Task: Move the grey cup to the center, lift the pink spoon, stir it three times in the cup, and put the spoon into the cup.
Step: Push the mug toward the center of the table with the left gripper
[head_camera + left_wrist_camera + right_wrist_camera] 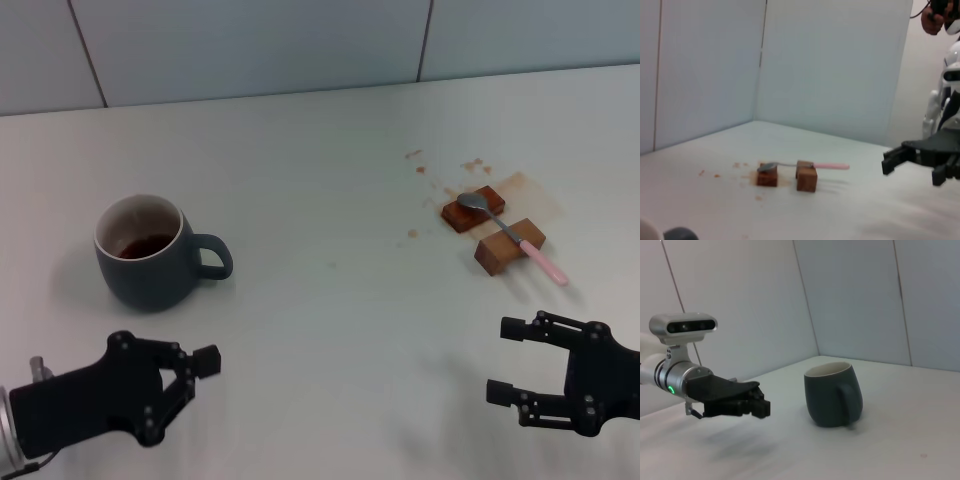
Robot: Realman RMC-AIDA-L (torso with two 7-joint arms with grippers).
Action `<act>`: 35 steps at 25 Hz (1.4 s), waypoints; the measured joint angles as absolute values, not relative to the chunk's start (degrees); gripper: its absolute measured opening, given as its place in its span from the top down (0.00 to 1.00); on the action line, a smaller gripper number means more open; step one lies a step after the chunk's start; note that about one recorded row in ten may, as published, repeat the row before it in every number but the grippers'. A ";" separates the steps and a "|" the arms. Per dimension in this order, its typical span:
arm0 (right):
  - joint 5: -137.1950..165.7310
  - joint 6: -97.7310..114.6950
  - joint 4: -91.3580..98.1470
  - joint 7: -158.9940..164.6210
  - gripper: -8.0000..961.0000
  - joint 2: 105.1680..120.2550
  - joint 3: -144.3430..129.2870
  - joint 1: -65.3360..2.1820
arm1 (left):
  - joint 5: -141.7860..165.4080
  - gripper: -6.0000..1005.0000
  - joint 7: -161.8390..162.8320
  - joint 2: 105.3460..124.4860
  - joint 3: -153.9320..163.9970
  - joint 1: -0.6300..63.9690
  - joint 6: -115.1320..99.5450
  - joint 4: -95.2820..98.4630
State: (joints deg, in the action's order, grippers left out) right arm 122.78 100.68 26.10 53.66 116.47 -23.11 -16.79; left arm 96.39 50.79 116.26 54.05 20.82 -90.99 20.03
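Note:
The grey cup (148,252) stands upright at the left of the table with brown liquid inside and its handle towards the middle; it also shows in the right wrist view (832,395). The pink spoon (515,238) lies across two brown wooden blocks at the right, also seen in the left wrist view (807,165). My left gripper (180,397) is nearly closed and empty, near the front edge in front of the cup, apart from it. My right gripper (503,360) is open and empty, in front of the spoon, apart from it.
The two wooden blocks (473,212) (510,248) sit on a brown stain, with small brown splashes (415,160) behind them. A pale wall runs along the table's far edge. The white table (340,300) lies bare between cup and spoon.

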 joint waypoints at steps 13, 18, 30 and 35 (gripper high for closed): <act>122.64 100.56 26.10 53.41 0.16 116.71 -22.73 -16.78 | 84.92 1.00 28.01 118.63 25.25 21.54 -89.22 10.09; 122.50 100.63 26.10 53.30 0.16 116.71 -22.57 -16.78 | 81.05 1.00 4.46 118.72 13.53 20.82 -80.99 1.94; 122.37 100.55 26.04 53.25 0.16 116.88 -22.76 -17.01 | 81.36 1.00 -29.14 119.08 8.74 22.74 -71.38 -9.13; 122.47 100.79 26.01 53.25 0.16 116.88 -22.64 -16.92 | 83.06 1.00 -30.90 119.08 8.73 24.33 -69.45 -10.78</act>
State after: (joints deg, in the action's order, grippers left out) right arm 122.47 100.79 26.01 53.25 116.88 -22.65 -16.92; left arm 83.06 -30.90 119.08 8.73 24.33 -69.45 -10.78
